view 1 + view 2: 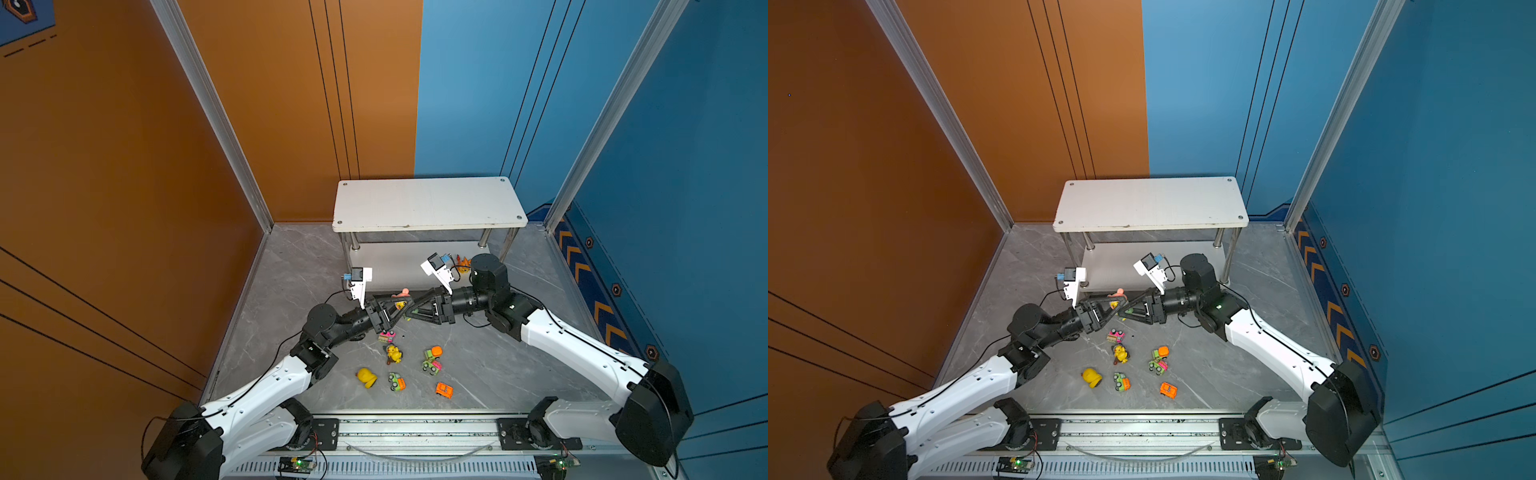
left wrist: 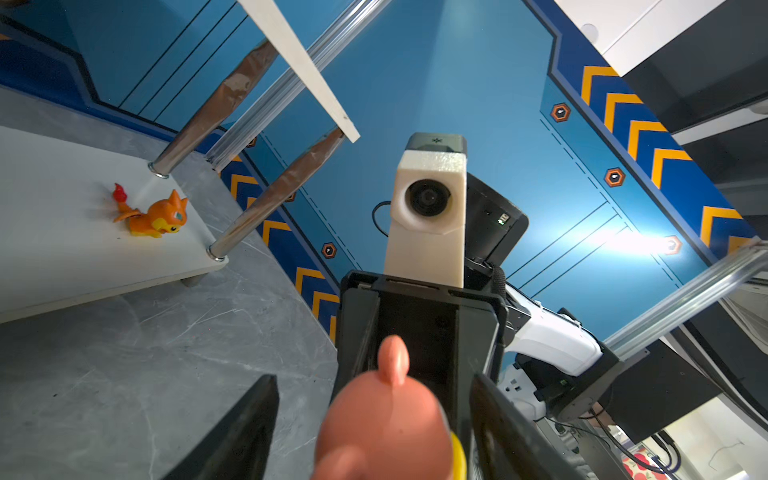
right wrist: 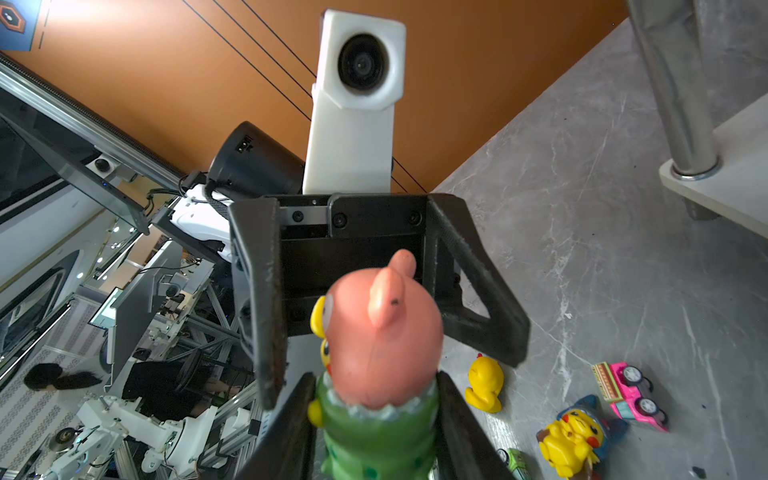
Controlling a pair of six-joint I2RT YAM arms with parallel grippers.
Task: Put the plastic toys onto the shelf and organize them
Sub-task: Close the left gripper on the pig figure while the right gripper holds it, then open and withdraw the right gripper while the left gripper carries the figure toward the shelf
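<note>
A figurine with a pink head [image 3: 384, 328] and a green body [image 3: 374, 432] hangs in mid-air between my two grippers, in front of the shelf [image 1: 428, 203]. My right gripper [image 3: 374, 376] is shut on its green body. My left gripper [image 2: 372, 378] is open, its fingers [image 2: 249, 419] standing either side of the pink head [image 2: 382, 428] with a gap on both sides. In both top views the grippers meet tip to tip, the left [image 1: 397, 311] and the right [image 1: 411, 311], with the pink head [image 1: 1118, 293] showing above them. An orange figurine [image 2: 156, 214] lies on the shelf's lower board [image 2: 62, 249].
On the grey floor near me lie a pink car [image 1: 386, 336], a yellow figure [image 1: 394, 354], a yellow duck [image 1: 366, 377], several green-and-orange cars [image 1: 397, 381] and an orange car [image 1: 444, 390]. The shelf's chrome legs [image 2: 274, 195] stand close by.
</note>
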